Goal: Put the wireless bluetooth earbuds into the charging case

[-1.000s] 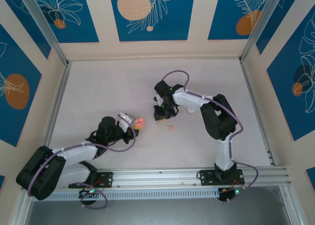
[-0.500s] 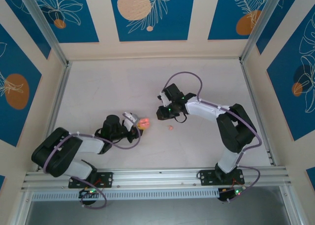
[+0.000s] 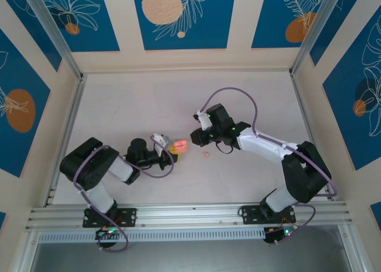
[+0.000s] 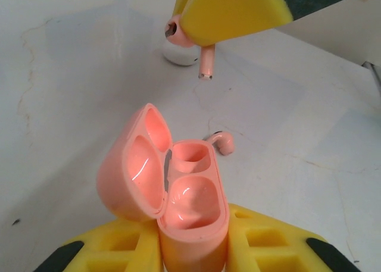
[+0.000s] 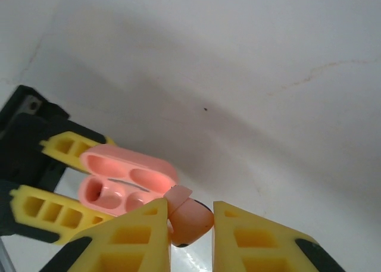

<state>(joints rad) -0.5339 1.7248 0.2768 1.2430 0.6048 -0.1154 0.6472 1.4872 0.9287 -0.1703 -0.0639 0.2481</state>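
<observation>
Near the middle of the tabletop (image 3: 137,102), well apart from the side rails (image 3: 66,126) at 9 and 3 o'clock, the two arms met around the charging case (image 4: 184,194). The left gripper (image 3: 168,151) was clamped narrowly on the case's lower body, holding it upright. In the left wrist view its lid was swung open toward 9 o'clock and both wells were empty. At about 2 o'clock from the case in the overhead view, the right gripper (image 3: 199,138) pinched an earbud (image 5: 189,219) between its yellow fingers (image 5: 134,239), stem pointing down, near the case but apart from it. The second earbud (image 4: 221,142) lay on the tabletop close by, at about 4 o'clock from the case. A white round object (image 4: 178,55) sat farther off, behind the held earbud. Broad open tabletop stretched toward the back wall (image 3: 178,58) at 12 o'clock.
</observation>
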